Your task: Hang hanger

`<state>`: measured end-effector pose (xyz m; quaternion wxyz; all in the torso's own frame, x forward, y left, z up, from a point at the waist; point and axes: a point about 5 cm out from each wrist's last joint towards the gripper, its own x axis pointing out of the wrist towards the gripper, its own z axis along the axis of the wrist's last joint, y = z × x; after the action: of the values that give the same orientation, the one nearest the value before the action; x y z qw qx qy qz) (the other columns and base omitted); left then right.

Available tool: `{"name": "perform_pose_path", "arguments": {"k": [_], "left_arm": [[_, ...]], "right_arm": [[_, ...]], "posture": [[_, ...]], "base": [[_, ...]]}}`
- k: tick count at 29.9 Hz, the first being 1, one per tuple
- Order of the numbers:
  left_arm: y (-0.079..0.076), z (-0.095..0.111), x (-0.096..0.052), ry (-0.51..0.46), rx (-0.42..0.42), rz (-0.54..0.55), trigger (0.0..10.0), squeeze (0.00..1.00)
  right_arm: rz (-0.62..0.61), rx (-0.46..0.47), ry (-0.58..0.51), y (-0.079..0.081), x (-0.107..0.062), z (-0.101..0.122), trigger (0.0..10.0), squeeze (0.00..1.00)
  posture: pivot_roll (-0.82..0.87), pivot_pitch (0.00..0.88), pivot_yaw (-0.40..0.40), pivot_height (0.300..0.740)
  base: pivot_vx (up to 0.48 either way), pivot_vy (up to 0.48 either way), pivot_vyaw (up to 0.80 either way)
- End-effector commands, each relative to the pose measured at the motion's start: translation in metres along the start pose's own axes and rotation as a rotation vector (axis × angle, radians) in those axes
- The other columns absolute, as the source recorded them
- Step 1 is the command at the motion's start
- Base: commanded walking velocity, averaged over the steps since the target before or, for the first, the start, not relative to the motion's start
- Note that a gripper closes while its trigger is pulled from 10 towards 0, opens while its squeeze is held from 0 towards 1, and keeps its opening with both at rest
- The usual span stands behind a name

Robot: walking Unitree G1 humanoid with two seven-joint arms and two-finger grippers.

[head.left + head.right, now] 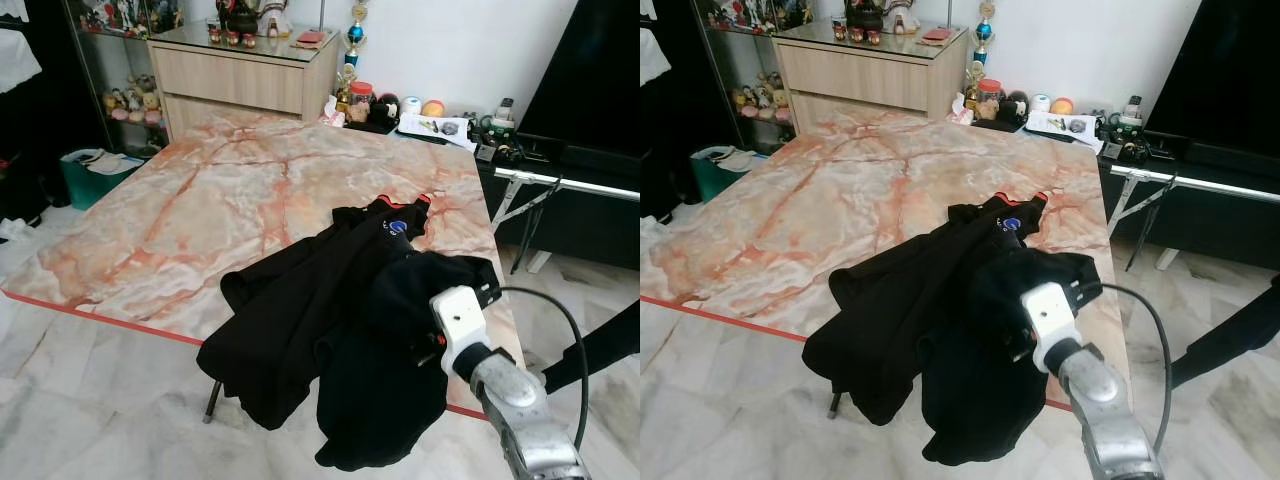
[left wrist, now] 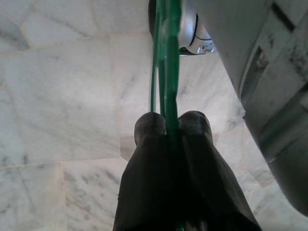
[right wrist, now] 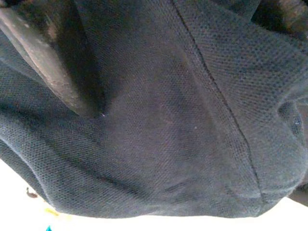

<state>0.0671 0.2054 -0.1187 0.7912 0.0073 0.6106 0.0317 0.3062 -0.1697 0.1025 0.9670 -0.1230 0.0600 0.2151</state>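
A black shirt with red collar trim lies crumpled on the near right corner of the marble-patterned table, part of it drooping over the front edge. My right arm reaches in from the lower right, and my right gripper is pushed into the shirt's folds, which hide its tip. The right wrist view looks closely at dark mesh cloth. Down by the marble floor, my left gripper is shut on a thin green hanger, which runs straight out beyond the fingertips.
A wooden cabinet with trinkets stands behind the table, with trophies and clutter along the far edge. A teal bin sits at the left. To the right are a white folding frame and a black panel.
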Motion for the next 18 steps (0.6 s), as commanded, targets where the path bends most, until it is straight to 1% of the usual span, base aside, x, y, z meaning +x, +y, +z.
{"name": "perform_pose_path", "arguments": {"k": [1,2,4,5,7,8,9,10,13,14,15,16,18], "left_arm": [[-0.006,-0.005,0.000,0.011,-0.015,-0.015,10.0,0.00],[-0.006,-0.005,0.000,0.011,-0.015,-0.015,10.0,0.00],[-0.008,-0.006,0.000,0.014,0.002,-0.016,10.0,0.00],[-0.008,-0.005,0.000,0.012,0.004,-0.014,10.0,0.00],[-0.008,-0.005,0.000,0.012,0.006,-0.014,10.0,0.00],[-0.006,-0.003,0.000,-0.003,0.018,0.008,10.0,0.00],[-0.004,-0.001,0.000,-0.014,0.025,0.029,10.0,0.00],[-0.001,0.001,0.000,-0.031,0.036,0.058,10.0,0.00],[0.002,0.004,0.000,-0.053,0.031,0.075,10.0,0.00],[0.006,0.005,-0.001,-0.063,0.033,0.084,10.0,0.00],[0.006,0.005,-0.001,-0.063,0.033,0.084,10.0,0.00],[0.010,0.006,-0.001,-0.075,0.043,0.099,10.0,0.00],[0.010,0.006,-0.001,-0.075,0.043,0.099,10.0,0.00]], "right_arm": [[-0.035,0.011,-0.009,-0.005,-0.005,0.002,10.0,0.00],[-0.035,0.011,-0.009,-0.005,-0.005,0.002,10.0,0.00],[-0.137,0.057,-0.007,-0.012,-0.016,-0.002,10.0,0.00],[-0.165,0.064,-0.008,-0.014,-0.018,-0.004,10.0,0.00],[-0.179,0.067,-0.009,-0.014,-0.019,-0.005,10.0,0.00],[-0.248,0.139,-0.033,-0.016,-0.021,-0.007,10.0,0.00],[-0.285,0.199,-0.056,-0.017,-0.022,-0.007,10.0,0.00],[-0.332,0.282,-0.092,-0.017,-0.023,-0.006,10.0,0.00],[-0.373,0.371,-0.122,-0.016,-0.022,-0.004,10.0,0.00],[-0.390,0.430,-0.130,-0.014,-0.020,-0.005,10.0,0.00],[-0.390,0.430,-0.130,-0.014,-0.020,-0.005,10.0,0.00],[-0.401,0.493,-0.133,-0.010,-0.019,-0.007,10.0,0.00],[-0.401,0.493,-0.133,-0.010,-0.019,-0.007,10.0,0.00]], "posture": [[0.18,0.000,-0.105,0.740],[0.18,0.000,-0.105,0.740],[0.18,0.000,-0.098,0.740],[0.18,0.000,-0.095,0.740],[0.18,0.000,-0.095,0.740],[0.18,0.000,-0.088,0.740],[0.18,0.000,-0.086,0.740],[0.18,0.000,-0.082,0.740],[0.18,0.000,-0.068,0.740],[0.18,0.000,-0.055,0.740],[0.18,0.000,-0.055,0.740],[0.19,0.000,-0.033,0.740],[0.19,0.000,-0.033,0.740]], "base": [[0.000,0.000,0.00],[0.000,0.000,0.00],[0.000,0.000,0.00],[0.000,0.000,0.00],[0.000,0.000,0.00],[0.000,0.000,0.00],[0.000,0.000,0.00],[0.000,0.000,0.00],[0.000,0.000,0.00],[0.000,0.000,0.00],[0.000,0.000,0.00],[0.000,0.000,0.00],[0.000,0.000,0.00]]}}
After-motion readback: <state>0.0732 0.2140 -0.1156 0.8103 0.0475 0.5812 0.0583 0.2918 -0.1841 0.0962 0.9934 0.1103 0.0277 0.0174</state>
